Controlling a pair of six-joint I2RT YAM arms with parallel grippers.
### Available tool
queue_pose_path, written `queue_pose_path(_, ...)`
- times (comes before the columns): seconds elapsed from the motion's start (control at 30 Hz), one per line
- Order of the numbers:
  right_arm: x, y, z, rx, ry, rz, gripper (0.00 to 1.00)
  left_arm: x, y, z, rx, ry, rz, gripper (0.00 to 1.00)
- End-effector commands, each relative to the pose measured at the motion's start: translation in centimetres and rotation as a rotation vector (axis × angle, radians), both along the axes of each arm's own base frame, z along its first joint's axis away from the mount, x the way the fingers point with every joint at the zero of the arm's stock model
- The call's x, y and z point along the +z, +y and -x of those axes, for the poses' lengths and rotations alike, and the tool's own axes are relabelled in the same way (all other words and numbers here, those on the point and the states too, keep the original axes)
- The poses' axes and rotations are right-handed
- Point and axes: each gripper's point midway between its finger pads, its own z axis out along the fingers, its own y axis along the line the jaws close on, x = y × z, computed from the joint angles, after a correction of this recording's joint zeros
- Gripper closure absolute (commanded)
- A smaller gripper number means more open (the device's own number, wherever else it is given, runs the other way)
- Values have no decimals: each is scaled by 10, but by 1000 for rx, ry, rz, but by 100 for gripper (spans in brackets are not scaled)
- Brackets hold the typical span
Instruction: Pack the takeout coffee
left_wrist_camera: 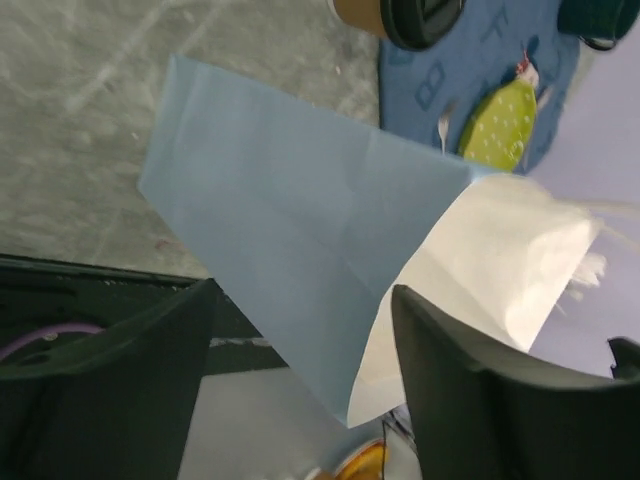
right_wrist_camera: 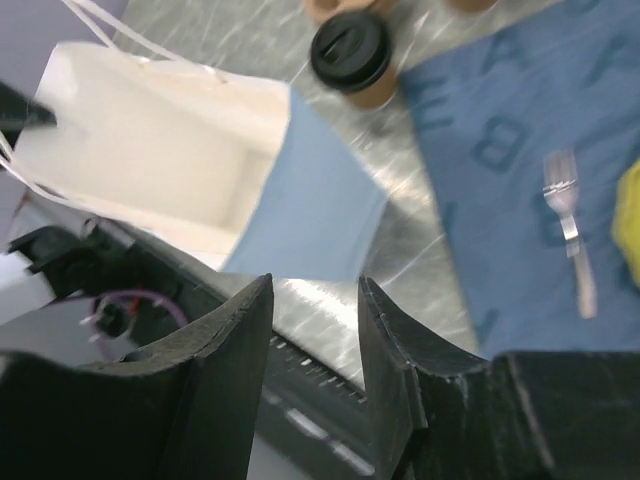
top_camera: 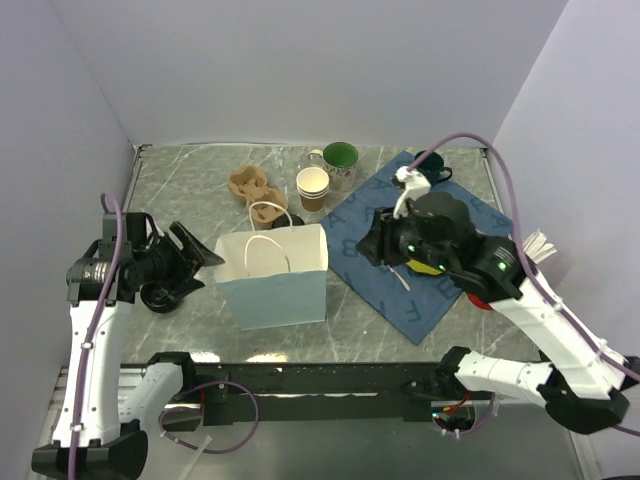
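Observation:
The takeout coffee (right_wrist_camera: 350, 55), a brown paper cup with a black lid, stands on the marble at the blue mat's edge, just beyond the bag's right corner. It also shows at the top of the left wrist view (left_wrist_camera: 420, 15). I can make out its lid behind the bag in the top view. The light blue paper bag (top_camera: 270, 275), white inside, stands open in the middle. My left gripper (top_camera: 195, 262) is open, its fingers either side of the bag's left corner (left_wrist_camera: 350, 400). My right gripper (top_camera: 372, 245) is open and empty, raised right of the bag, well short of the coffee.
A stack of lidless paper cups (top_camera: 312, 188), a green mug (top_camera: 340, 158) and kraft cup carriers (top_camera: 258, 188) stand at the back. The blue lettered mat (top_camera: 470, 215) holds a dark mug (top_camera: 432, 172), a fork (right_wrist_camera: 565, 220) and a yellow-green item (left_wrist_camera: 500, 120).

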Motion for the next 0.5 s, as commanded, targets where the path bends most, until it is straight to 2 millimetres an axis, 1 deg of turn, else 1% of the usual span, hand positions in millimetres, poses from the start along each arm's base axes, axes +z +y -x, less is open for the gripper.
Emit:
queue_pose_path(0.0,11,29,5,48,121,-99,52,30,22,-24,87,-105,-107,20)
queue_pose_path(0.07,12,41,2,69,148,-104,51,39,27,-37,103,-123,-128,18)
queue_pose_path(0.13,10,49,0,69,166,-106,50,46,31,-51,120,-139,-142,17)
queue_pose_path(0.2,1,57,-3,69,205,-95,49,53,35,-63,145,-173,-154,16)
queue_pose_path(0.3,-13,68,-5,78,248,-72,49,58,43,-80,176,-202,-189,13)
queue_pose_path(0.33,-15,72,-4,87,253,-72,49,55,46,-86,187,-191,-203,12)
queue_pose_path(0.4,-30,80,-6,93,274,-40,49,54,56,-97,217,-193,-246,11)
queue_pose_path(0.43,-36,81,-7,89,292,-23,49,50,59,-104,229,-172,-261,11)
queue_pose_path(0.47,-47,80,-8,80,325,17,50,49,62,-108,238,-168,-274,11)
